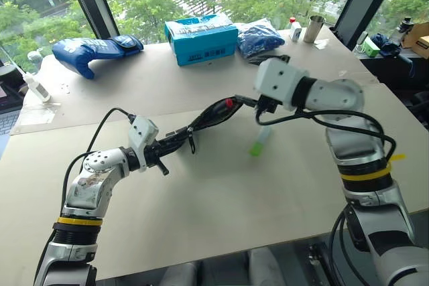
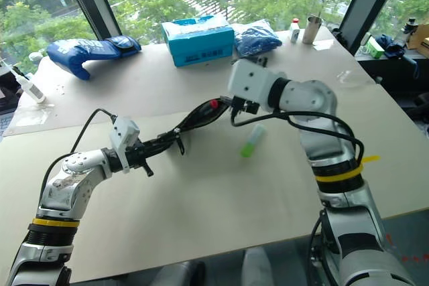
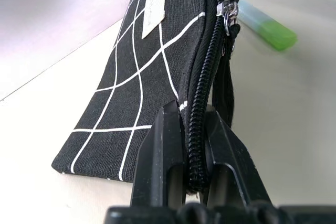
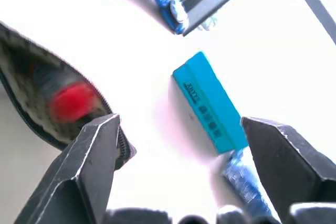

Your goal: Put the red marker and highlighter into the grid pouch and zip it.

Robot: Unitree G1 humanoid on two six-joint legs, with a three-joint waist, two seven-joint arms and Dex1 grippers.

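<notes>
L gripper is clamping tight on the zipper edge of the grid pouch, holding it up off the table. Red marker is sitting inside the pouch's open mouth. R gripper is hanging wide open just beside that mouth, holding nothing. Highlighter is lying on the table below it.

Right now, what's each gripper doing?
Left gripper: shut on the grid pouch at its zipper edge.
Right gripper: open, holding nothing.
</notes>
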